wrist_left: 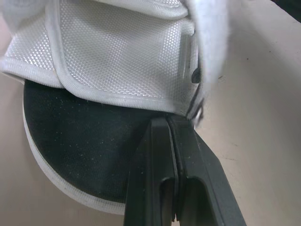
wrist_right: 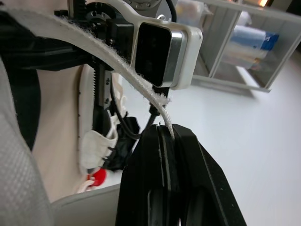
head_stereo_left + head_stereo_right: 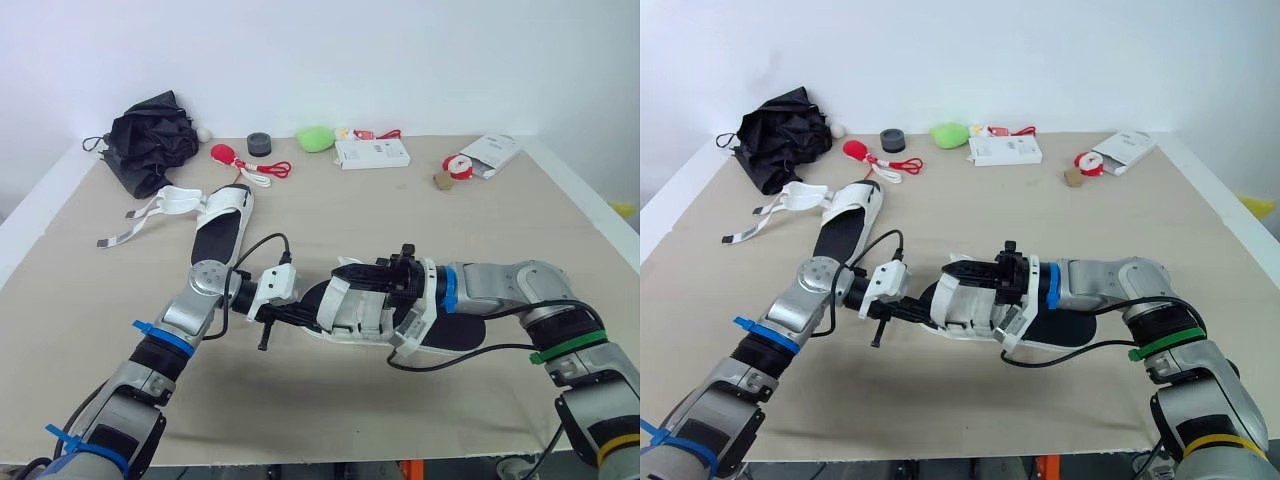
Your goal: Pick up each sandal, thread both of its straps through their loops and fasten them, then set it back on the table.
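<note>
A white-strapped sandal with a black sole (image 3: 455, 328) lies mid-table between my two grippers. My right gripper (image 3: 348, 270) reaches in from the right over its straps and is shut on the tip of a white fuzzy strap (image 2: 141, 84). Coming in from the left, my left gripper (image 3: 308, 316) is at the toe end with its fingers (image 1: 164, 155) pressed together over the black sole. Their tips touch the edge of the white mesh strap (image 1: 117, 52) beside its plastic loop. The second sandal (image 3: 222, 228) lies at the far left, with its straps (image 3: 150, 212) spread open on the table.
Along the back of the table are a black umbrella (image 3: 150, 140), a red ball with cord (image 3: 238, 160), a black roll (image 3: 261, 144), a green lump (image 3: 315, 137), a white box (image 3: 372, 153) and an open packet (image 3: 492, 152). The table's front edge is near my arms.
</note>
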{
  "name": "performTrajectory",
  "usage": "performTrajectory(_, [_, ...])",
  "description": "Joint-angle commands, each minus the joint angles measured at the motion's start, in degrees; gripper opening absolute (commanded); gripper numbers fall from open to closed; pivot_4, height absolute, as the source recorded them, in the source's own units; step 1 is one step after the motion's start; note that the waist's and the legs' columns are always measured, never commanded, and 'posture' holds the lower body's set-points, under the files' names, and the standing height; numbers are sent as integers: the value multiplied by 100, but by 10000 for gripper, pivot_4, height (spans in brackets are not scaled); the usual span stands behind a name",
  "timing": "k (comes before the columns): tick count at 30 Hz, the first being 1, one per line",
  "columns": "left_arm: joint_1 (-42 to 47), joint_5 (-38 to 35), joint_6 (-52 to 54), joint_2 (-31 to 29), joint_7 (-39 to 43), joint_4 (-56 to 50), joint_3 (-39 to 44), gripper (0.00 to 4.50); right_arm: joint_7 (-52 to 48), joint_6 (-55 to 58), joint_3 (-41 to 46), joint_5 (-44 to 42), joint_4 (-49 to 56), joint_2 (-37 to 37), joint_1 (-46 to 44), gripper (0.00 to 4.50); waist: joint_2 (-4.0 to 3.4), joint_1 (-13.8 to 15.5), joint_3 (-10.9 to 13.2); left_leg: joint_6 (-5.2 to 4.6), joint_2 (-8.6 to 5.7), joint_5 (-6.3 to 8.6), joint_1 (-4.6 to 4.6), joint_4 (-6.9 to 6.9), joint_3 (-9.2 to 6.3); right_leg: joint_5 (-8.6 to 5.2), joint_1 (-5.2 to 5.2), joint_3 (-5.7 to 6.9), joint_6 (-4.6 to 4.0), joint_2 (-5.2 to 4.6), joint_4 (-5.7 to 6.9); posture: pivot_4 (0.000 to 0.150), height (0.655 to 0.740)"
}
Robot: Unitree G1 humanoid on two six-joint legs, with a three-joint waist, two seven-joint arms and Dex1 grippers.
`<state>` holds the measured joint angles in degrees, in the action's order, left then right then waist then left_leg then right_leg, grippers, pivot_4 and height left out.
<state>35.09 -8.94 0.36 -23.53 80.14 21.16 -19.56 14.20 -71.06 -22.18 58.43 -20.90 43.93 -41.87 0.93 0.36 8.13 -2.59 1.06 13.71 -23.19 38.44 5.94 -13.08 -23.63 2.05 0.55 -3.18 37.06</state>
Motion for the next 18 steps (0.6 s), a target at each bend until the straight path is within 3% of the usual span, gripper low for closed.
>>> performTrajectory(1, [-279,429,104,-37,93,267,-472,0,-751,-14,-112,-902,-43,98,-162,20558,1,-2,0,-3,0,2,5,-1,-2,-2,6,2,-2,0,0,1500,7400])
performTrajectory(5, [-266,424,79,-28,97,289,-469,0,-1361,-17,-177,-1454,8,177,-214,38793,1,-1,0,-3,0,3,10,-1,-3,-4,9,3,-2,-2,0,1500,7400])
performTrajectory(12, [-224,449,-5,17,112,401,-496,0,-2806,508,-45,-3236,650,926,-337,38793,0,8,1,-5,0,5,11,-1,-4,-4,11,4,-2,-21,-1,1500,7400])
performTrajectory(14, [-229,449,-20,14,124,408,-499,0,-3502,1249,-39,-4298,1074,1228,-184,38793,0,11,1,-4,1,6,12,-1,-5,-3,13,4,-4,-24,-2,1500,7400])
performTrajectory(18, [-215,444,-62,12,130,451,-495,0,-4647,3758,307,-6757,2479,1641,466,38793,5,25,-1,-1,4,8,16,-1,-16,9,21,14,-32,-29,-4,1500,7400])
